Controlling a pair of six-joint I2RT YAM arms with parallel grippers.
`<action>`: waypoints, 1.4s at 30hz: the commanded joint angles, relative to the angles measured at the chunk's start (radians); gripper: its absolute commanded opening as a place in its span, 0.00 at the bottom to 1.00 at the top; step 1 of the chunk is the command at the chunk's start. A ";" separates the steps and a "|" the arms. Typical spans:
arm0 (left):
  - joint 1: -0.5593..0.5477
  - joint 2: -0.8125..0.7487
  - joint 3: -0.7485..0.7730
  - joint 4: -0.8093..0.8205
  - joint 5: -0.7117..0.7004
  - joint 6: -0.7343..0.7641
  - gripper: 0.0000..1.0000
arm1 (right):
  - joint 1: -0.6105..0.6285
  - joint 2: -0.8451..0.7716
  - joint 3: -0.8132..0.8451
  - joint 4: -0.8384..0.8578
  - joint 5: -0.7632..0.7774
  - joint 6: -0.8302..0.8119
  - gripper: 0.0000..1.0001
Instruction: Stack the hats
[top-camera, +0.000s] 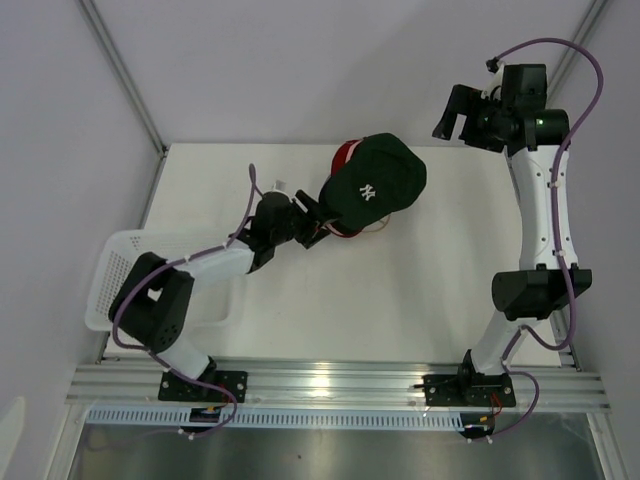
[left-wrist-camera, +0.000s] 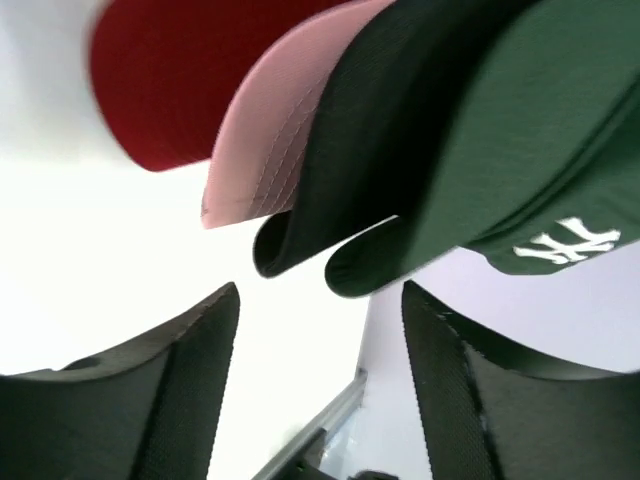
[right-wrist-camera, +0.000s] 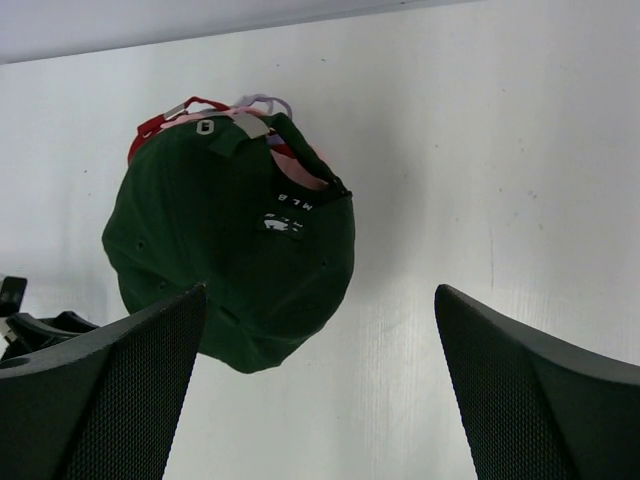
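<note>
Resting just beyond left claw (top-camera: 320, 216) are hats (top-camera: 382, 176).

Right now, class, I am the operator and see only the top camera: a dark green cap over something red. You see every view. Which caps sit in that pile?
Observer: The left wrist view shows four brims layered: red cap, pink cap, black cap, dark green cap.
Operator: And the lavender one?
Observer: The right wrist view shows a lavender strap at the back of the pile.
Operator: Is the left gripper gripping a brim?
Observer: No. Its own camera shows the left gripper open, nothing between the fingers.
</note>
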 joint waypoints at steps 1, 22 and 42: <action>0.011 -0.144 0.035 -0.141 -0.122 0.164 0.71 | 0.011 -0.039 -0.010 0.032 -0.051 -0.005 1.00; 0.114 -0.520 0.540 -1.021 -0.180 0.999 1.00 | 0.034 -0.318 -0.206 0.058 0.065 0.039 1.00; 0.364 -0.749 0.271 -1.012 -0.082 0.899 0.99 | 0.023 -0.689 -0.764 0.373 0.036 0.133 1.00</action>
